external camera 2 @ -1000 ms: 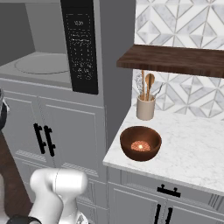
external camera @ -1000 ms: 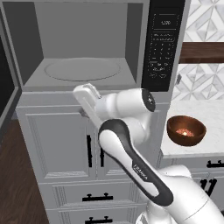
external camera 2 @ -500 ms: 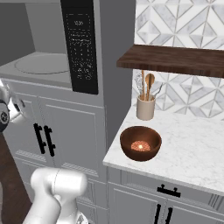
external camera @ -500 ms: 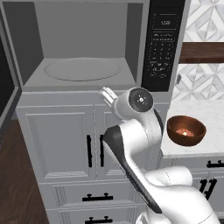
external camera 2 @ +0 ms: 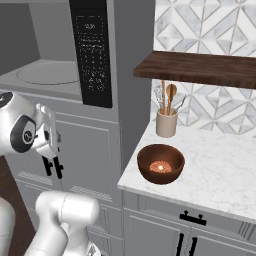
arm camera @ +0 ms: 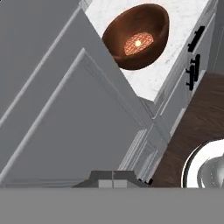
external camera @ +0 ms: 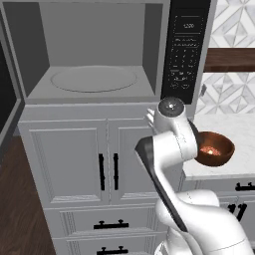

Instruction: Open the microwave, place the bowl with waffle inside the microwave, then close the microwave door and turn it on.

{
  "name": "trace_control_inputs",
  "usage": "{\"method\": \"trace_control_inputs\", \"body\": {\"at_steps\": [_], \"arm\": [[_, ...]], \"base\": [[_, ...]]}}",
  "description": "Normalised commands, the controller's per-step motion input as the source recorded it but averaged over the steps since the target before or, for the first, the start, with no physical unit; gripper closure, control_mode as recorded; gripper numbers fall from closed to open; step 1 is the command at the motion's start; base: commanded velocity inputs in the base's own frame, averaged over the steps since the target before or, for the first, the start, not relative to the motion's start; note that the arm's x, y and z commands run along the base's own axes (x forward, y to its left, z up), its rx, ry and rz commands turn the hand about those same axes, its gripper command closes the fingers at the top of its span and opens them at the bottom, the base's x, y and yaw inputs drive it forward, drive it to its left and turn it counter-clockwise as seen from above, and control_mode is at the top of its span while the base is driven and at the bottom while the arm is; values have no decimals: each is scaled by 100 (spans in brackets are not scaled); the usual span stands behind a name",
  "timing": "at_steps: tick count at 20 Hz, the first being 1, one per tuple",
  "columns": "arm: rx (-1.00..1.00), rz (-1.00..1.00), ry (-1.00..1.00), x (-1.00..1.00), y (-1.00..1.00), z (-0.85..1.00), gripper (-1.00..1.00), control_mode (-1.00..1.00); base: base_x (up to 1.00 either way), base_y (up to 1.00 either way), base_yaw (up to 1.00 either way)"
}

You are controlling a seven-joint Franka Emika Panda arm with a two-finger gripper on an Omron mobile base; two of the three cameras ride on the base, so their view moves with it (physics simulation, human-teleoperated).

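Marble counter: bowl (waffle inside) well apart from clenched, empty tool.

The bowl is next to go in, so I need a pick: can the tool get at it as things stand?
Probably yes. The bowl stands alone near the counter edge, nothing over it; the utensil crock sits behind. The tool is shut, so must open first.
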Motion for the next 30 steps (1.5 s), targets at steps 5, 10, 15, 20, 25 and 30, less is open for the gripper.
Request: {"method": "trace_control_inputs", "body": {"at_steps": [5,10,15,20,25,30], "arm": [[15,-18,4,-17,-100,-46,100,-100],[14,-13,3,0,-100,-12,100,-100],[11,-1,1,0,-100,-7,100,-100],[6,0,10,1,-100,-4,100,-100],[4,0,17,16,-100,0,100,-100],[12,0,8,32,-88,0,-100,-100]], "base": [[0,0,0],[0,0,0],[0,0,0],[0,0,0],[0,0,0],[0,0,0]]}}
